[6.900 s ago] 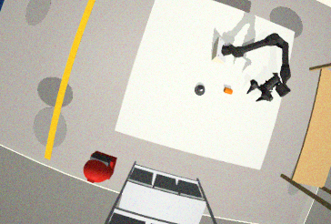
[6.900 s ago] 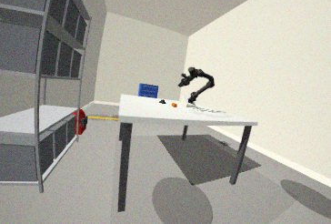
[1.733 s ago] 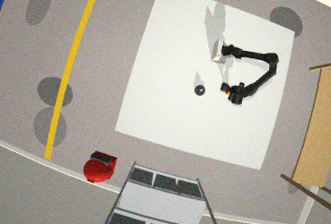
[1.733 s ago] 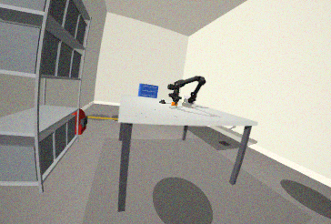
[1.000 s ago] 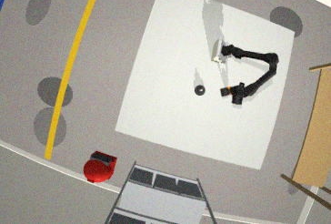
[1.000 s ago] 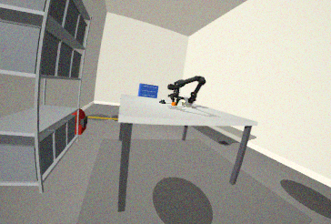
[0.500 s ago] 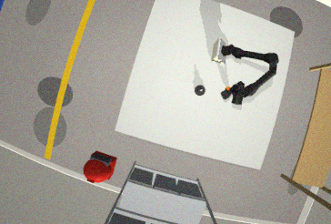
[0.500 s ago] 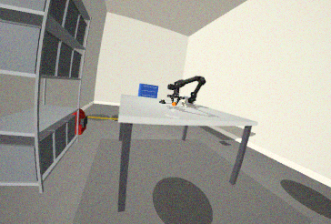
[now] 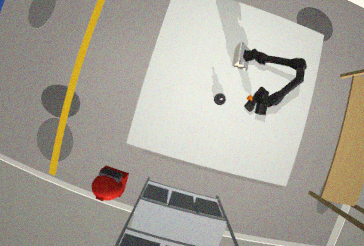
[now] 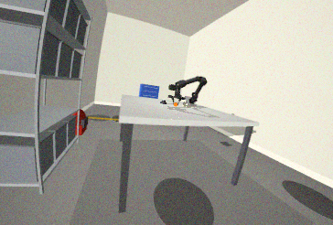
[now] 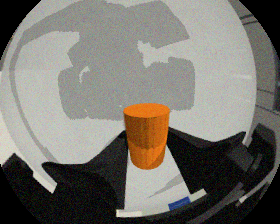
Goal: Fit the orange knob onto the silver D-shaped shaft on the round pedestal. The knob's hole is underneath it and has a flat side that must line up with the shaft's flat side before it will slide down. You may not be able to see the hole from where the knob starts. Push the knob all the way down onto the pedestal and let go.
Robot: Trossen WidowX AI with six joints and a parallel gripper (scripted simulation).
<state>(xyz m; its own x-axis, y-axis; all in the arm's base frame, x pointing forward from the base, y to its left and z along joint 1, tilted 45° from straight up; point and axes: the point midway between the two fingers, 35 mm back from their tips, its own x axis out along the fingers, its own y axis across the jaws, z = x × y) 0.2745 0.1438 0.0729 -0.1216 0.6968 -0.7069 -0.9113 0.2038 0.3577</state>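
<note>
The orange knob (image 9: 250,98) (image 10: 176,104) (image 11: 147,132) is held between the two black fingers of my gripper (image 9: 249,102) (image 11: 145,131), which is shut on it. In the wrist view the knob's plain round end shows; its hole is not visible. The dark round pedestal (image 9: 219,99) (image 10: 163,102) stands on the white table to the left of the gripper in the top view, apart from the knob. A small bright spot at its middle is the shaft (image 9: 221,99); its flat side is too small to make out.
The white table (image 9: 170,97) (image 10: 142,114) carries the arm's pale base (image 9: 240,57), behind the gripper. The black arm (image 9: 300,67) (image 10: 199,82) bends out to the right in the top view. A shelf rack (image 9: 180,217) and a red object (image 9: 109,186) stand off the table.
</note>
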